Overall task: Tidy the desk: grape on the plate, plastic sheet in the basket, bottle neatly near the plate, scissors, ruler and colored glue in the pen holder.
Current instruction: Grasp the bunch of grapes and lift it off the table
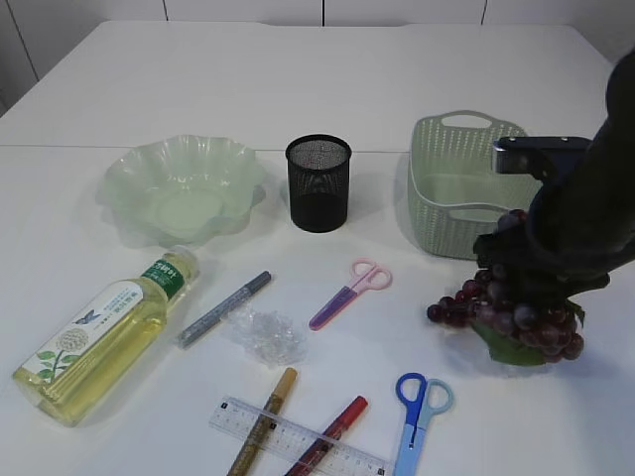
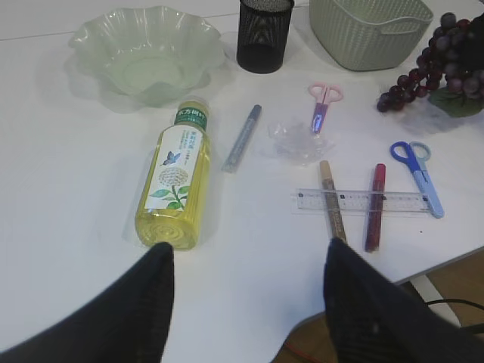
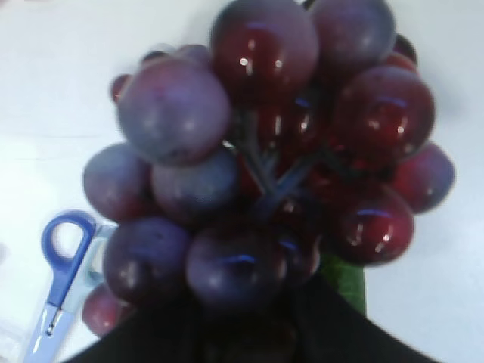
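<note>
Down on the counter (image 1: 298,89), the right hand (image 1: 516,268) is clamped on the grape bunch (image 1: 511,317), blue scissors (image 1: 417,407) just beside. Left hand (image 2: 246,280) hangs apart, bottle (image 2: 175,178) just ahead.

My right gripper (image 1: 526,273) is down at the table's right side, jaws closed on the grapes (image 1: 516,312), arm bent over from the right edge. My left gripper (image 2: 246,283) hangs above the near edge, fingers spread and empty.

On the desk: 2 scissors (image 1: 352,292) (image 1: 417,408), 3 glue pens (image 1: 224,308) (image 1: 261,420) (image 1: 332,429), 1 ruler (image 2: 361,200), 1 bottle (image 1: 104,337), 1 basket (image 1: 458,185).
</note>
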